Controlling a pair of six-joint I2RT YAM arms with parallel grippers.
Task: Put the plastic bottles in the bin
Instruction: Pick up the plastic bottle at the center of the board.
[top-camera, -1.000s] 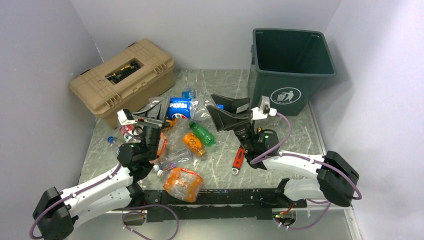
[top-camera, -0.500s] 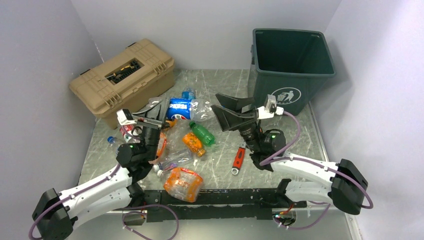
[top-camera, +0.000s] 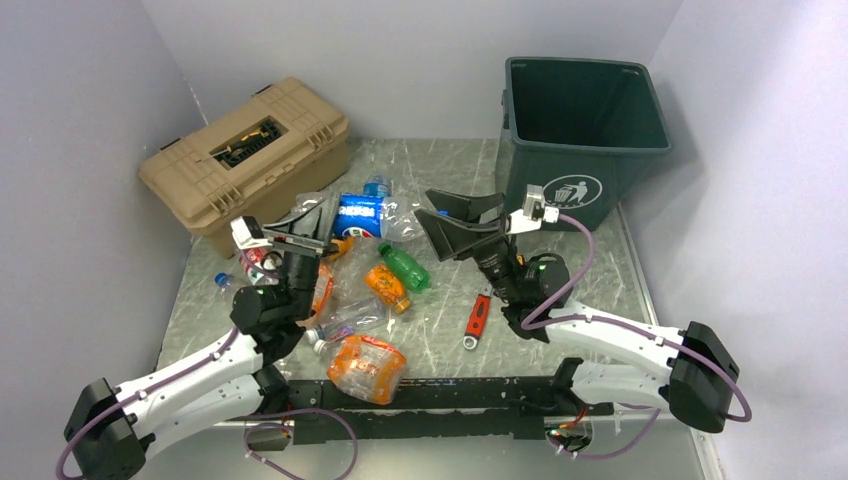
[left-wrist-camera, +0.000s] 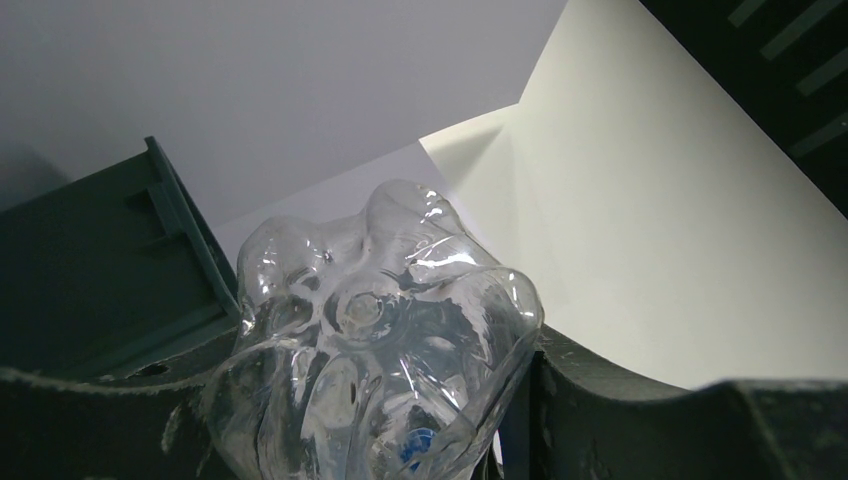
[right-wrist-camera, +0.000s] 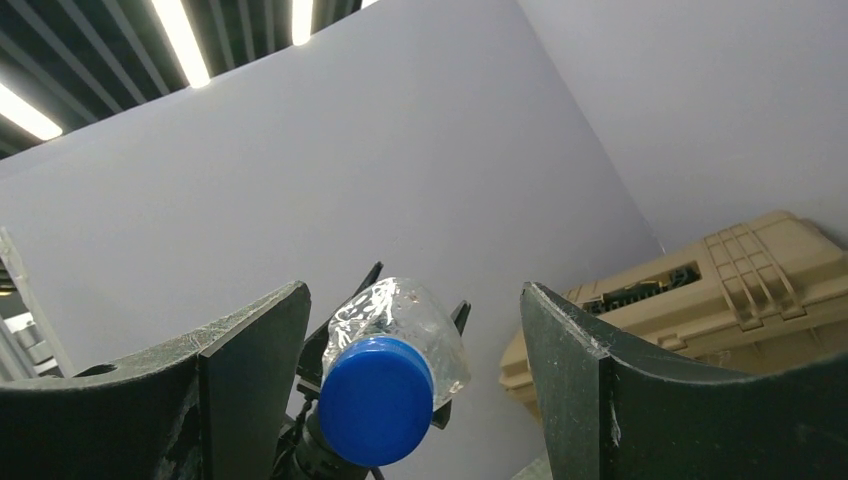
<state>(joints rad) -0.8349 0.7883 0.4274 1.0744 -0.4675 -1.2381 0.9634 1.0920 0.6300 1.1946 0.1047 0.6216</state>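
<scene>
My left gripper (top-camera: 322, 228) is shut on a clear crushed bottle (left-wrist-camera: 375, 330) with a blue cap (right-wrist-camera: 376, 398) and holds it above the table. The cap end points toward my right gripper (top-camera: 432, 212), which is open and empty, raised and facing the left one. In the right wrist view the cap shows between the open jaws, apart from both. Several more bottles lie on the table: a blue-labelled one (top-camera: 358, 215), a green one (top-camera: 405, 266), an orange one (top-camera: 385, 286) and a large crushed orange one (top-camera: 366, 366). The dark green bin (top-camera: 585, 110) stands at the back right.
A tan toolbox (top-camera: 250, 150) stands at the back left, also in the right wrist view (right-wrist-camera: 680, 300). A red-handled wrench (top-camera: 478, 316) lies near the right arm. A clear bottle (top-camera: 345, 318) and a red-labelled one (top-camera: 256, 262) lie by the left arm. The bin's wall shows in the left wrist view (left-wrist-camera: 90, 270).
My right arm has shifted a little to the right but its gripper has hardly moved. The left arm with the clear bottle has hardly moved.
</scene>
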